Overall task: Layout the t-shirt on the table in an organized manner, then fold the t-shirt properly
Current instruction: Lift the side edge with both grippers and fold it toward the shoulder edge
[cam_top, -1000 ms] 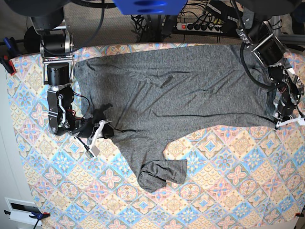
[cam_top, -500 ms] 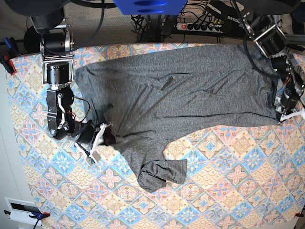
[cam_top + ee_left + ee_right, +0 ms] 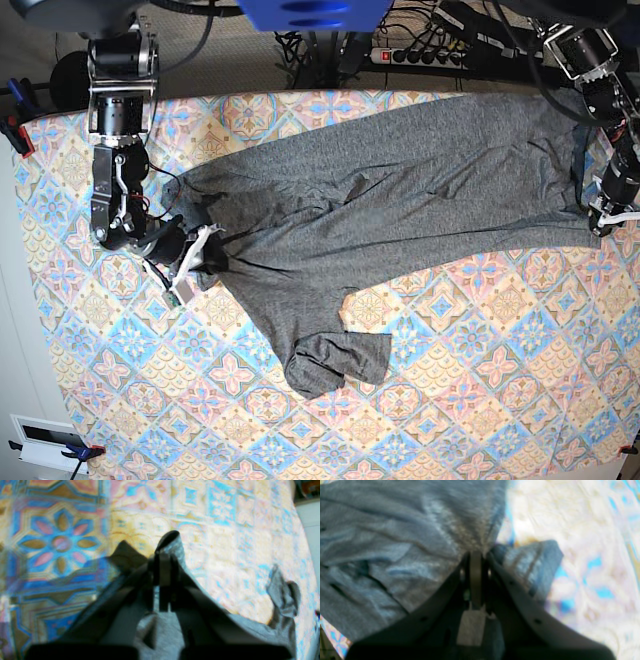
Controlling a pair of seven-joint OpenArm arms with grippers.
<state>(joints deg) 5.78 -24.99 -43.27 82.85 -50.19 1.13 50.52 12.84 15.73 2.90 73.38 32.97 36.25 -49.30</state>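
Two pincers, both pressed together on cloth, are what you see here. Nearest you in the base view, a bunched sleeve end [image 3: 338, 362] of the t-shirt [image 3: 400, 200] lies on the table [image 3: 480, 380], folded over itself and well apart from either arm. Farther in, at the scene's left, your right gripper [image 3: 192, 258] pinches a gathered fold at the shirt's left edge; in its wrist view the right gripper [image 3: 476, 555] has its jaws closed with grey knit fanning out from the tips. At the scene's right edge, your left gripper [image 3: 608, 215] pinches the shirt's right edge; in its wrist view the left gripper [image 3: 165, 557] holds a small peak of fabric lifted above the patterned cloth. Between the two grips the shirt body stretches in a long band across the far half of the table, with creases running along it.
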